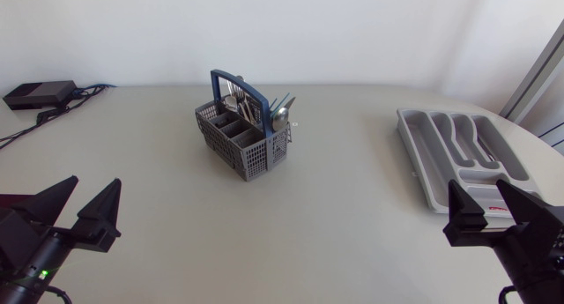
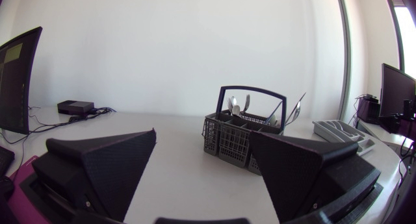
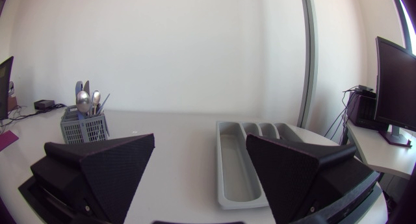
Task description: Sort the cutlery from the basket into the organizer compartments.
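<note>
Two matte black grippers, left (image 1: 94,182) and right (image 1: 478,186), stand wide open and hold nothing. A grey plastic basket with a blue handle (image 1: 240,135) stands at the left gripper's 1 o'clock, well apart, with metal cutlery (image 1: 278,112) upright inside. A grey compartmented organizer tray (image 1: 441,163) lies near the right gripper's 12 o'clock. A flat black box (image 1: 37,93) sits at the left gripper's 11 o'clock.
</note>
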